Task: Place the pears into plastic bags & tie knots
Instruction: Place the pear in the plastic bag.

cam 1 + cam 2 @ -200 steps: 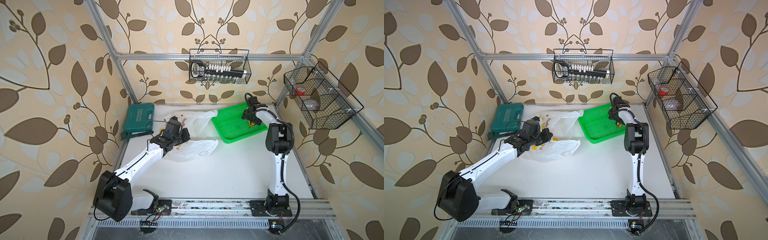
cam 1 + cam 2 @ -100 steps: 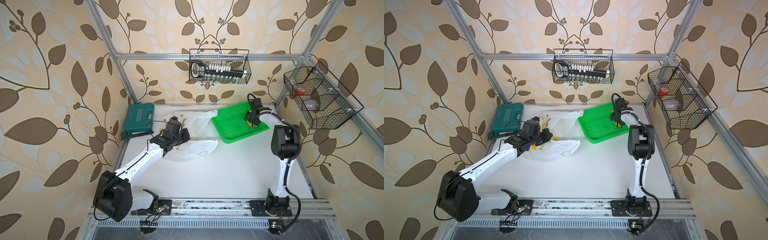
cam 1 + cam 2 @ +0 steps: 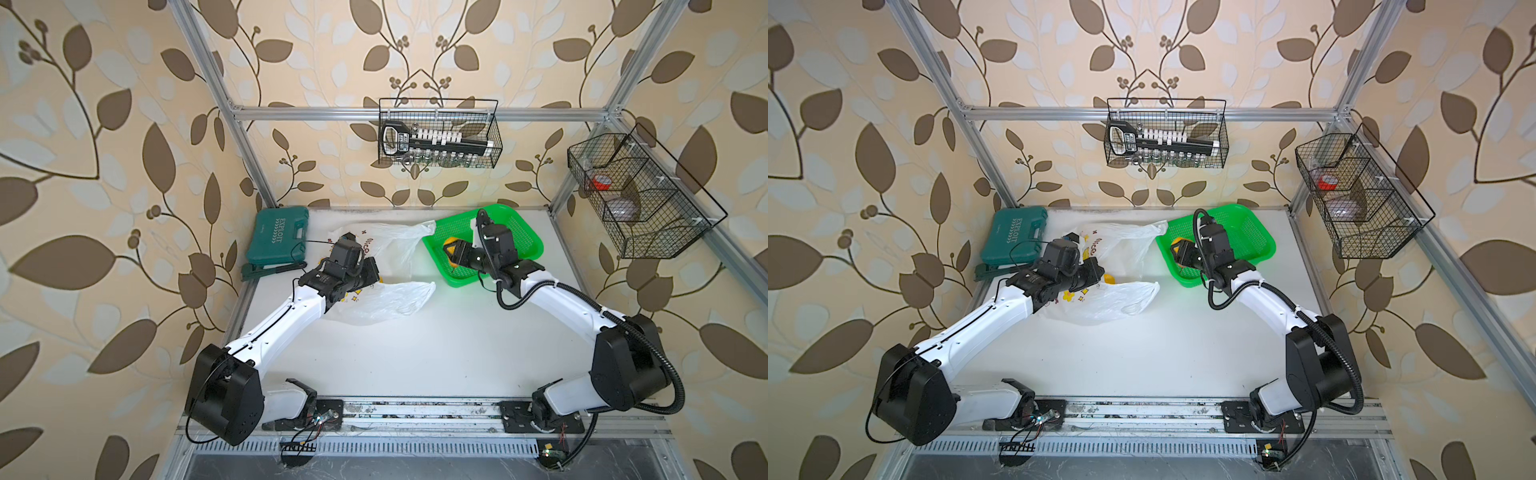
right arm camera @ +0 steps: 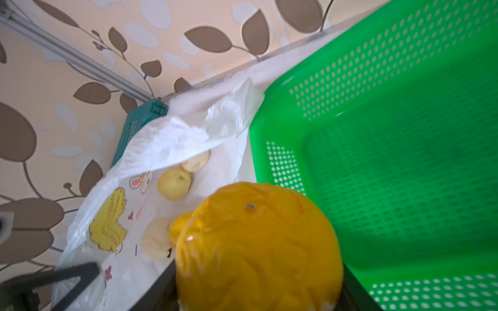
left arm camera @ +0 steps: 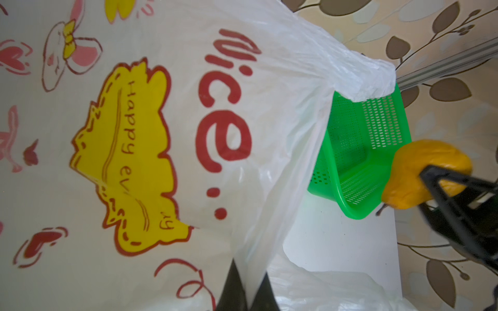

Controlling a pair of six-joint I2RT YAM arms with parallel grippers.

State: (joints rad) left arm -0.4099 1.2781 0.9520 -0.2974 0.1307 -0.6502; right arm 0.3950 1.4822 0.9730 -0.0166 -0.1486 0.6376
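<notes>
Only right wrist view shows pale pears [image 4: 174, 183] inside bag [image 4: 167, 140]; top views hide them. In both top views, centre-right, right claw [image 3: 452, 254] pinches orange pear [image 3: 450, 244] over green basket [image 3: 523, 239]. Left of centre, left claw [image 5: 249, 293] pressed together on bag edge. White table [image 3: 415, 353], leaf wallpaper [image 3: 124, 124]. Upper left of table, case [image 3: 277, 237] reads "EXPLOIT"; bag reads "Happy".

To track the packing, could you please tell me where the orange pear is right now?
In a top view, the orange pear sits in the right claw at the left end of the basket, beside the open mouth of the bag.
</notes>
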